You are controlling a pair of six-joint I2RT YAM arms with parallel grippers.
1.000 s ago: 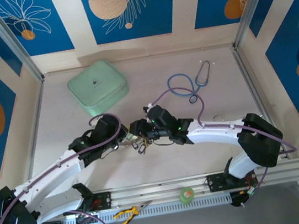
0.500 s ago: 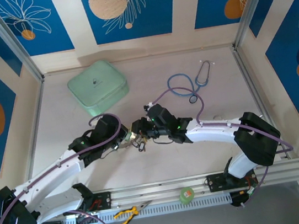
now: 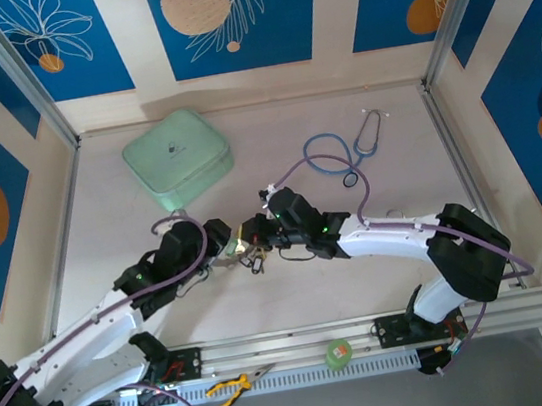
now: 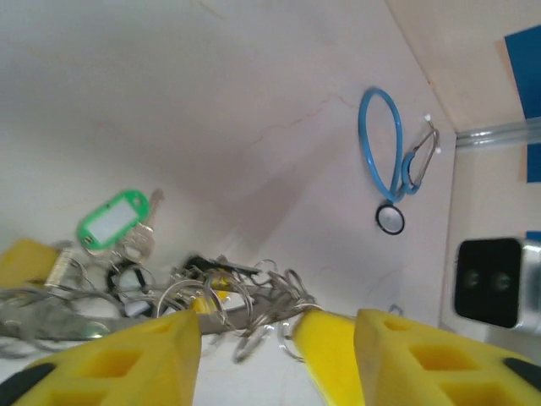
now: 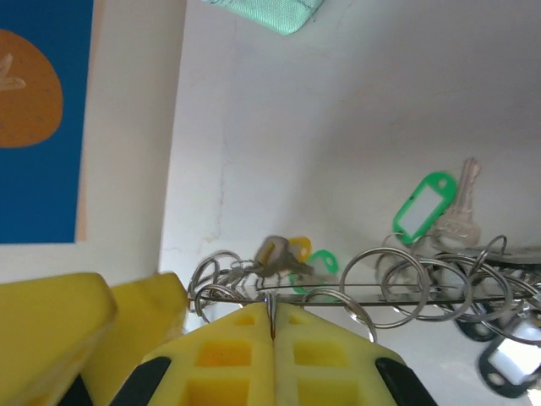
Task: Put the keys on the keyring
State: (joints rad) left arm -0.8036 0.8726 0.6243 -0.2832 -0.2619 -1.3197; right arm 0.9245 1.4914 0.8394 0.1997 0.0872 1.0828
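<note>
Metal split ring (image 5: 272,311) is clenched between the right gripper (image 5: 272,338) pads. The keyring (image 5: 355,290) sits edge-on just above, mid-frame. Left gripper (image 4: 254,337) is released, jaws apart under the bunch. Suggest right grips rigid while left takes the keys (image 5: 456,222) one at a time, since the rings tangle. Pale matte table (image 3: 113,225); mint case (image 3: 178,157) upper left, stethoscope (image 3: 345,152) upper right, blue floral walls (image 3: 225,18).
</note>
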